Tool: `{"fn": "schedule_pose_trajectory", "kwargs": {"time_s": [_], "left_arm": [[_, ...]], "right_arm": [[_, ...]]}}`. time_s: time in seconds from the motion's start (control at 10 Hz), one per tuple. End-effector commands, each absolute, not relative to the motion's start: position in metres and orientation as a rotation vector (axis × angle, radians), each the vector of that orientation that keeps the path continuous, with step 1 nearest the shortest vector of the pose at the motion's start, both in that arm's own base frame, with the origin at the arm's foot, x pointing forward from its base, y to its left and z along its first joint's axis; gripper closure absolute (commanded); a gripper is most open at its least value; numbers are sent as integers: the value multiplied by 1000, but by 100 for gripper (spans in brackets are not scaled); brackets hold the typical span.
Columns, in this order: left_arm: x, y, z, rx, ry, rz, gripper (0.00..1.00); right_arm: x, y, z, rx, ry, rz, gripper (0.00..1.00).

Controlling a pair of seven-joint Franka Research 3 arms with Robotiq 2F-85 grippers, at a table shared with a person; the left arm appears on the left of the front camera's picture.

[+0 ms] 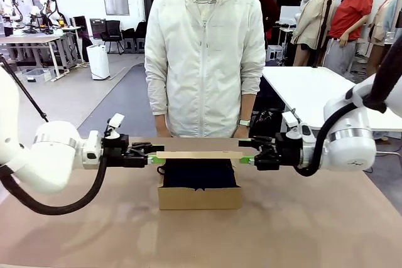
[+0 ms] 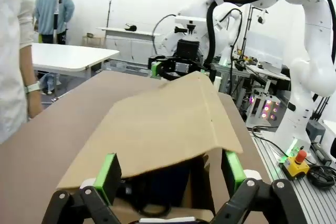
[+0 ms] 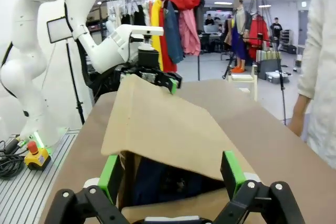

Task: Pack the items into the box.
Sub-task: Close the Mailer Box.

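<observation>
The box (image 1: 199,196) sat at the middle of the table (image 1: 301,230), directly in front of the standing person (image 1: 204,54). Its flap lid (image 1: 199,154) lay nearly level over the opening, with the navy-blue pouch (image 1: 200,174) visible inside beneath it. The left tool (image 1: 157,159) stood at the lid's left end and the right tool (image 1: 246,159) at its right end, both with jaws spread wide, gripping nothing.
</observation>
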State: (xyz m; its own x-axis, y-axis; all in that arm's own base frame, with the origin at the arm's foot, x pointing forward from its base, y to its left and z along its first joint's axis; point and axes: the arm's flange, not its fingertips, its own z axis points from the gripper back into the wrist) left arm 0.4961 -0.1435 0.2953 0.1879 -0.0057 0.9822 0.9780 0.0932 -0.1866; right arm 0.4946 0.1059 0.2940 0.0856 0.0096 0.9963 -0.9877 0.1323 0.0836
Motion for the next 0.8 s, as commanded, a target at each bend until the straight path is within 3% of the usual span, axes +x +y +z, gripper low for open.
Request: {"fn": "schedule_pose_trajectory", "kwargs": {"time_s": [0.0,0.2,0.4,0.7], "left_arm": [[468,-110,294,-1197,-1192,-975,0],[446,-70,300,-1172,-1282,-897,0],[457,-82,316,-1190,-1479,-873,0],[509,-146,310,-1274,-1316,-952,0]], "right_arm": [[477,71,300,1064,-1242,961,0],[472,53,308,1024,-1309,842,0],[488,89,316,1127,-1294,766,0],[524,148,308,1185,-1128,860,0]]}}
